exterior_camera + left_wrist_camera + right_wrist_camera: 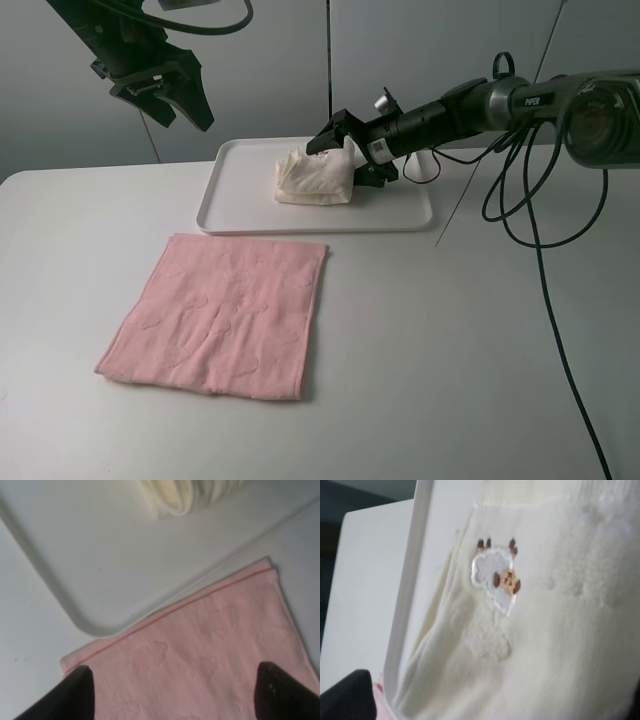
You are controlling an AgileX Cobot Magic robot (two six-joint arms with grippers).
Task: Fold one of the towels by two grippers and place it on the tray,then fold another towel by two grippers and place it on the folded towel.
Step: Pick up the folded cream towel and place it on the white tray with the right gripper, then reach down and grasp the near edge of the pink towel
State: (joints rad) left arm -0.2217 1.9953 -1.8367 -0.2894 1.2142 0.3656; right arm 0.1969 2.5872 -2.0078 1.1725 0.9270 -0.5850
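Observation:
A folded cream towel point(312, 178) with a sheep patch lies on the white tray point(240, 215) at the back of the table. My right gripper point(352, 155) is open, with its fingers on either side of the towel's right end. The towel fills the right wrist view point(545, 630). A pink towel point(220, 315) lies flat on the table in front of the tray. My left gripper point(185, 108) is open and empty, raised high above the tray's left end. The left wrist view shows the pink towel point(210, 645), the tray's corner point(100, 555) and the cream towel's edge point(185, 495).
Black cables point(545, 260) hang from the right arm over the table's right side. A small white object point(425, 165) is part of the right gripper. The white table's point(450, 350) left edge is near the pink towel.

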